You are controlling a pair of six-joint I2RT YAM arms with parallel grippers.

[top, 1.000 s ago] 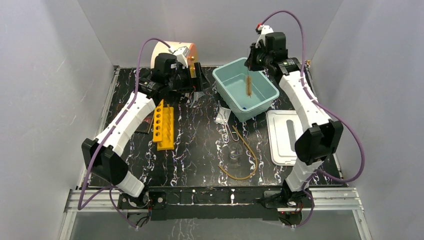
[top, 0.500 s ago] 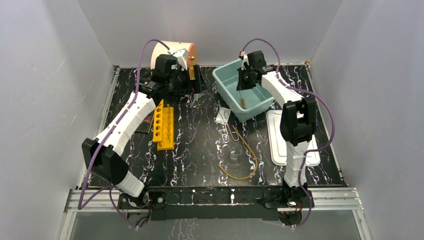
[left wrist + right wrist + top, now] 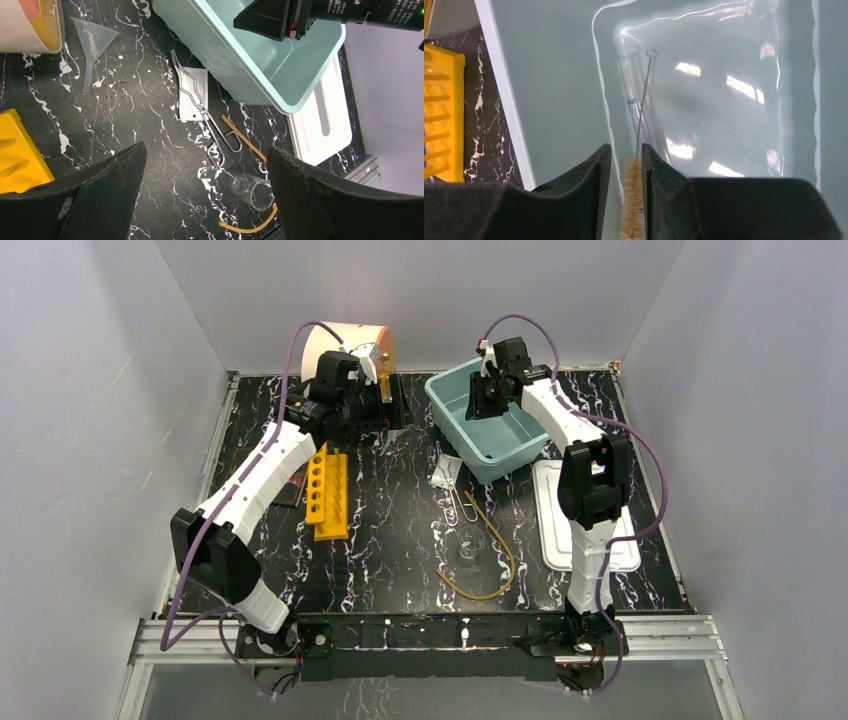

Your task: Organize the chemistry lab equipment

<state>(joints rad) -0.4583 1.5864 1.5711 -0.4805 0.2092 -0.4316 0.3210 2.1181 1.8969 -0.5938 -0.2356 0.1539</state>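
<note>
Ok, the right arm has come down from above the teal bin [image 3: 452, 412] into it, and the right fingers [image 3: 594, 172] look slightly parted. The brush [image 3: 632, 200] sits between them, bristle end in the narrow gap. Its wire handle runs along the bin floor beside a glass tube [image 3: 630, 90]. We cannot tell if they still pinch it. We read this as brush delivered, release starting.

Left fingers [image 3: 112, 172] are spread wide and hold nothing, hovering over the surface near the funnel. Funnel [image 3: 93, 36], glass dish [image 3: 253, 191], rubber loop [image 3: 513, 558] and yellow rack [image 3: 327, 490] all lie outside the bin.
</note>
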